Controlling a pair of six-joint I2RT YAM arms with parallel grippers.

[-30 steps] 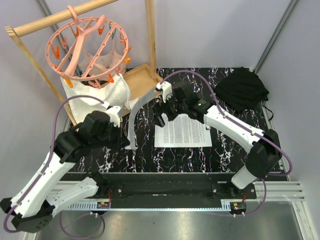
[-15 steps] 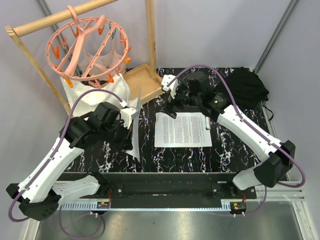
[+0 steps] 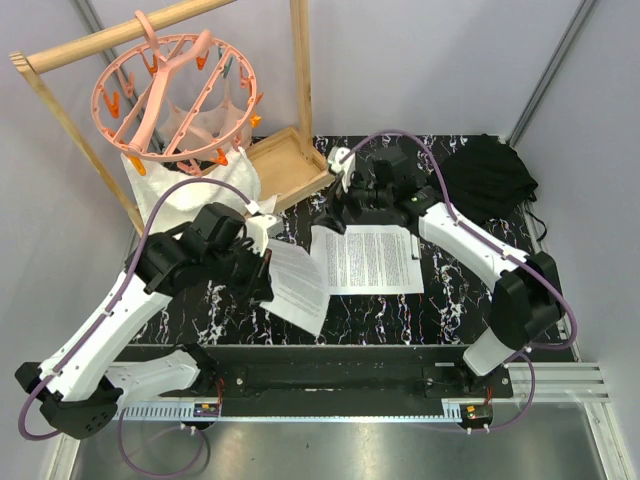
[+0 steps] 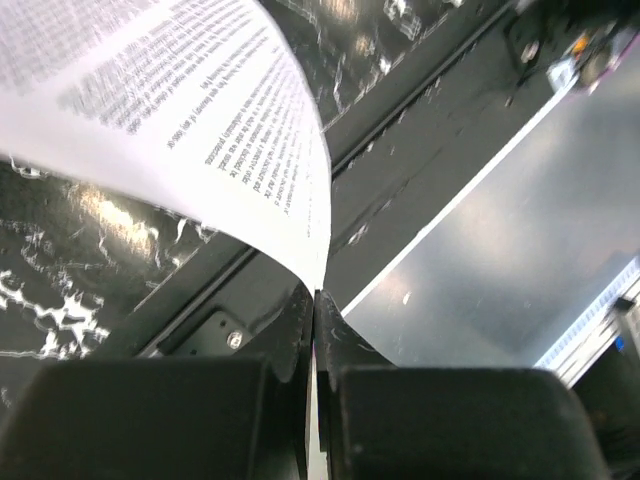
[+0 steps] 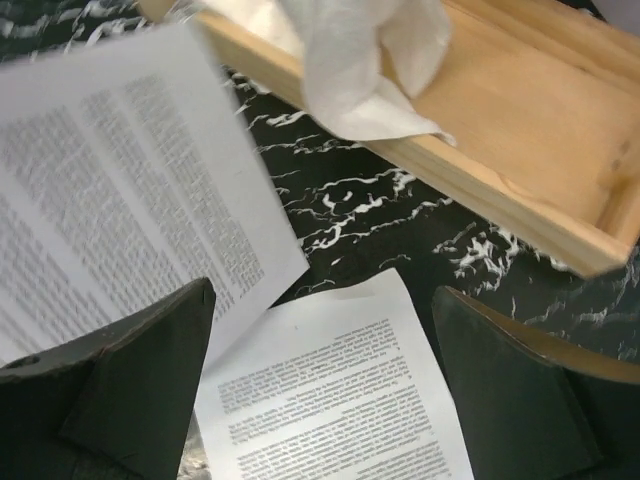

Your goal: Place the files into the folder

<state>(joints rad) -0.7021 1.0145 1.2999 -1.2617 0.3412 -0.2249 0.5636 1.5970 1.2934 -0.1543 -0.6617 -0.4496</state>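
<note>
2 printed sheets in play. Folder: can't pick it out in any view. The table [image 3: 455,315] is black marble, so a matte black board could blend in.

Step in hand, IMO: carrying one sheet over to stack w/ the other before loading.
- move slow, paper's floppy and the free end will drag or fold if swung
- lay the trailing edge down first, then release
- square it to the flat sheet so both go in as one stack
- don't let the right fingers sweep the flat sheet out of place

Held sheet [image 3: 298,285]: left gripper [image 3: 262,262] clamped on one edge. The left wrist cam shows the jaws fully closed w/ the paper pinched between them, and the sheet curling away from them. The free end sags toward the near table edge.
Left arm: reached fwd and inward, elbow high, wrist turned toward centre.

Flat sheet [image 3: 368,260]: text-up, mid-table, just right of the held one. Corners near each other, can't tell if touching.

Right gripper [image 3: 342,212]: fingers spread wide, nothing between them. It hovers over the flat sheet's far-left corner, near the wooden tray [image 3: 290,165] w/ the white cloth [image 5: 370,60] draped in.
Right arm: stretched across to centre, wrist pitched down.
</note>
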